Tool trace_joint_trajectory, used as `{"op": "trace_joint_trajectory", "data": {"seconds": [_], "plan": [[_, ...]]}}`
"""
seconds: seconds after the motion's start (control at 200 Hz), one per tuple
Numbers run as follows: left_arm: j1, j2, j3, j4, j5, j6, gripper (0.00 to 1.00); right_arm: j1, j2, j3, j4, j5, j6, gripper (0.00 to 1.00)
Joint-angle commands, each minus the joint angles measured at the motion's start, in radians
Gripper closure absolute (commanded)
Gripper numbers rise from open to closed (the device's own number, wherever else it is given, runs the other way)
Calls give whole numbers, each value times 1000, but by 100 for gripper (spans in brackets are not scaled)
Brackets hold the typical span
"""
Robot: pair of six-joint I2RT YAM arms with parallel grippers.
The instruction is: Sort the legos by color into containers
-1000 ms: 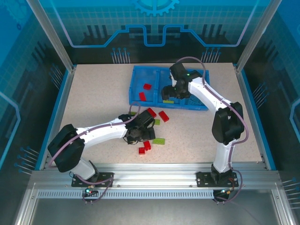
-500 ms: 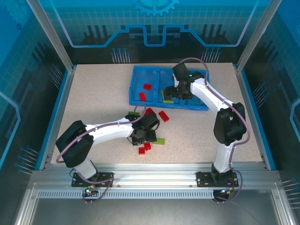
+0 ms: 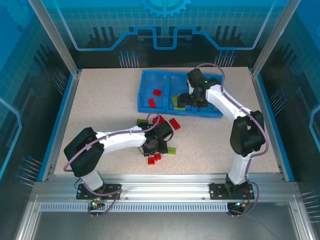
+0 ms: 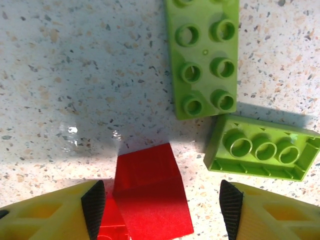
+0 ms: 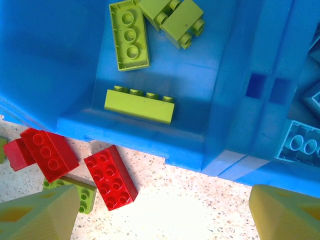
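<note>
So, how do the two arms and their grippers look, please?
The left arm and the right arm have white links, black joints and a mauve cable looping alongside. The right arm carries a small green light. The fingers are yellow, with black pads.

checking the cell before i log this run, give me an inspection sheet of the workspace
surface: speckled table, no spills seen
job's things: tray holds red bricks left, green bricks middle, blue bricks right; loose reds and greens on the table
clutter: nothing seen
pincers: left pincer open, astride a red brick; right pincer open, empty, by the tray's near edge
cables: cable looped along each arm, no snag seen
surroundings: blue panels, metal frame
</note>
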Motion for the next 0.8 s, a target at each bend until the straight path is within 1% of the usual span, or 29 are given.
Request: {"op": "trace_joint_trajectory", "data": {"seconds": [0.0,0.34,0.485,0.625,0.795], "plan": [[-12,23,30,-42,8,-24,36,-19,-41,-24,13,-7,8,10],[-17,47,32,-40,12,-33,40,-35,-55,-53,26,-19,6,10],[-17,55,34,-39,5,-33,46,-38,-61,-62,29,-20,6,11],[-17,63,39,-36,1,-32,50,-41,-65,-66,27,-18,5,10],[-17,66,43,-34,-8,-27,59,-43,-71,-67,24,-15,6,10]]}}
